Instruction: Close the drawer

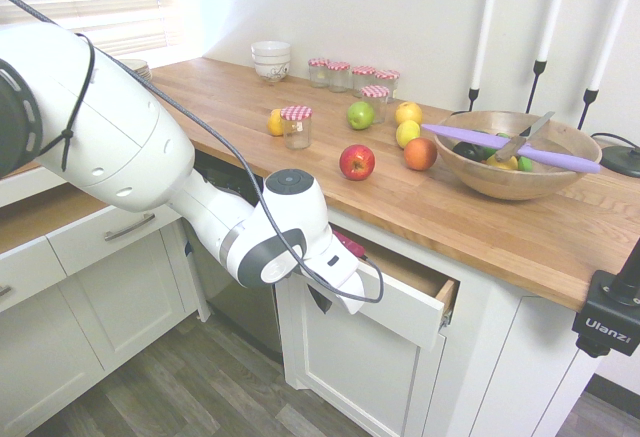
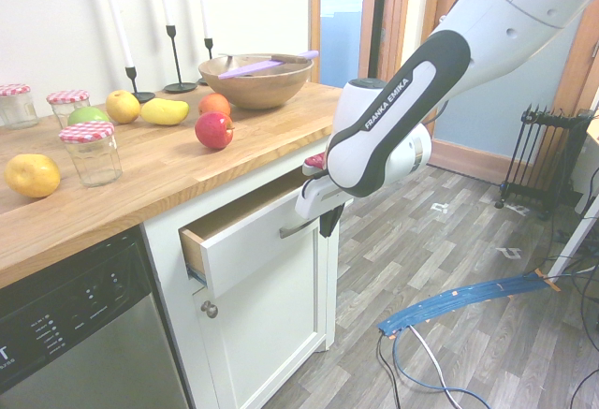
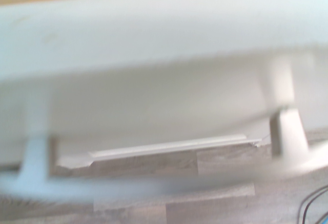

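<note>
The drawer [image 1: 405,309] under the wooden countertop [image 1: 500,217] stands partly pulled out, showing its flat white front [image 2: 245,252] and a plywood side [image 1: 448,297]. Its slim silver handle [image 2: 298,229] runs across the front. My gripper [image 1: 325,297] is right at the front's left part, by the handle, and seems to touch it [image 2: 326,217]. In the wrist view the white front [image 3: 154,96] fills the picture from very close, with the blurred handle bar [image 3: 154,190] and both of its posts [image 3: 287,126]. A red object [image 2: 314,160] is mounted on my wrist.
On the countertop are a red apple [image 1: 357,162], other fruit, lidded jars [image 1: 296,126] and a wooden bowl [image 1: 520,157] holding a purple knife. Below the drawer is a cabinet door with a knob [image 2: 210,309]; a dishwasher [image 2: 75,325] stands beside it. A blue track [image 2: 459,301] lies on the floor.
</note>
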`<action>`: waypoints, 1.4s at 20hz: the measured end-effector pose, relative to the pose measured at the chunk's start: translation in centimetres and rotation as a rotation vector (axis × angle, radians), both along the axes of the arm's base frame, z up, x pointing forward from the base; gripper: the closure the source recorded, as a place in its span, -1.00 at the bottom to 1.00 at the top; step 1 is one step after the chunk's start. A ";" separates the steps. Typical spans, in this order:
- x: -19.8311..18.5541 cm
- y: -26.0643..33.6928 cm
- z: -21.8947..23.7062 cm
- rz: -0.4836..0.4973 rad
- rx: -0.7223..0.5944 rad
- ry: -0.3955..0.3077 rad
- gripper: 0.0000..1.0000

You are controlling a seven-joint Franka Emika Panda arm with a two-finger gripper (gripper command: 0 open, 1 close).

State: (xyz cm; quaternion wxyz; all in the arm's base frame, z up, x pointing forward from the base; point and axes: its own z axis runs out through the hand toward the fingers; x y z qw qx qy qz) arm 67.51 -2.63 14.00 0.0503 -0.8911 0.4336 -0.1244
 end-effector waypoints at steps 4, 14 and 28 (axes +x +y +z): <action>1.4 0.1 -0.1 0.005 -0.001 -0.017 1.00; 5.2 1.1 -1.5 0.013 0.006 -0.003 1.00; 7.6 1.0 -0.1 0.020 -0.001 0.020 1.00</action>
